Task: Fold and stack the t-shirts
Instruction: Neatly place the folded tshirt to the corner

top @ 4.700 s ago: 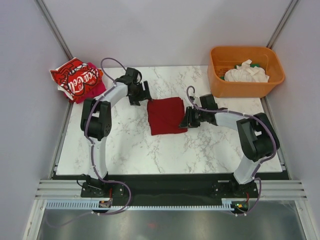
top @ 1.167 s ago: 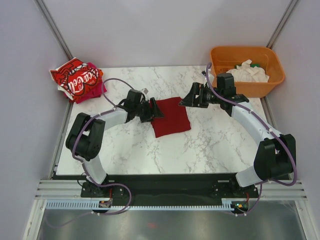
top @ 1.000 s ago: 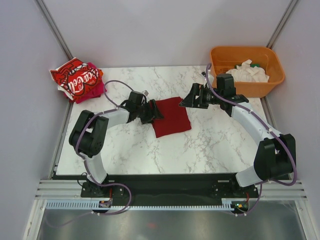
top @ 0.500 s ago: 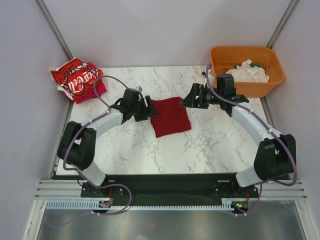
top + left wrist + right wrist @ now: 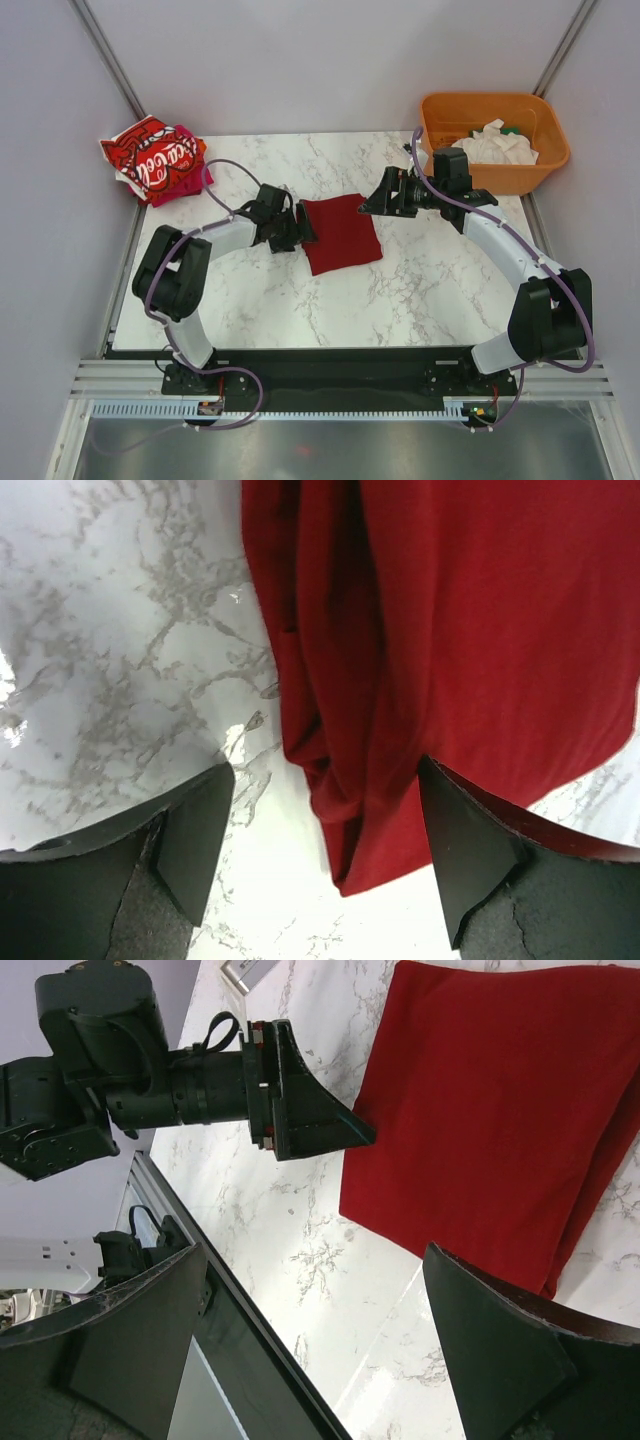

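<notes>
Marble table [image 5: 400, 290] bears it all. The orange tub [image 5: 480, 178] at its far right corner holds the crumpled white tee [image 5: 492, 146]. The dark red tee [image 5: 340, 232] lies folded flat mid-table. At the far left corner, well apart, the lettered tee [image 5: 152, 160] sits on the magenta tee [image 5: 192, 181]. The left gripper [image 5: 322, 780] stands between that pile and the dark red tee, fingers spread astride its bunched left edge, pinching nothing. The right gripper [image 5: 315, 1250] hovers near its far right corner, fingers wide and empty.

Bright, even light; faint, soft shadows
</notes>
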